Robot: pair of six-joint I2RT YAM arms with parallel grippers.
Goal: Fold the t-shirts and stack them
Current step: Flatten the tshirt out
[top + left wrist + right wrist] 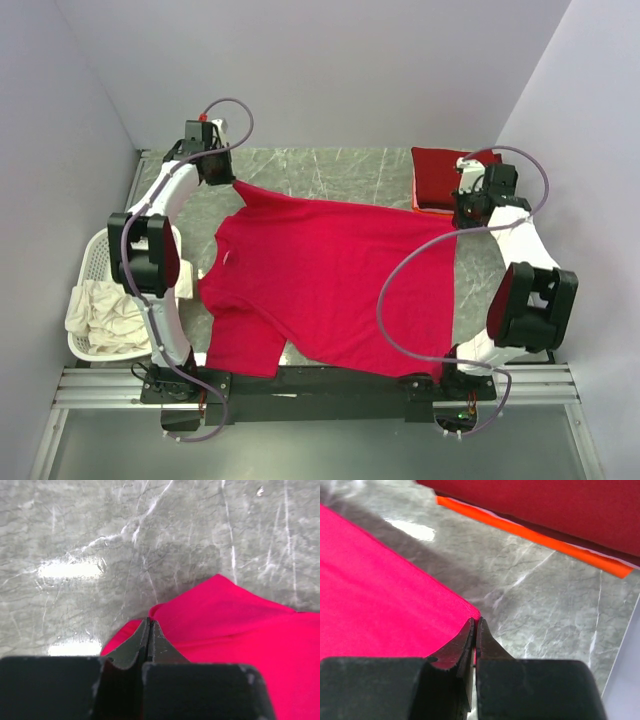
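Note:
A large crimson-red t-shirt (320, 275) lies spread across the grey table, pulled out between both arms. At the back left, my left gripper (226, 180) is shut on one corner of it. In the left wrist view the fingertips (149, 622) pinch the red cloth (240, 625), which shows on both sides of them. My right gripper (462, 222) is shut on the shirt's right corner. In the right wrist view that corner of the cloth (380, 590) ends right at the closed gripper (475, 622). A folded dark maroon t-shirt (440, 172) lies on an orange one (535, 535) at the back right.
A white slotted laundry basket (95, 258) stands on the table at its left edge with a cream-white t-shirt (105, 315) crumpled in it. Grey walls close in on the left, back and right. The folded stack lies just beyond the right gripper.

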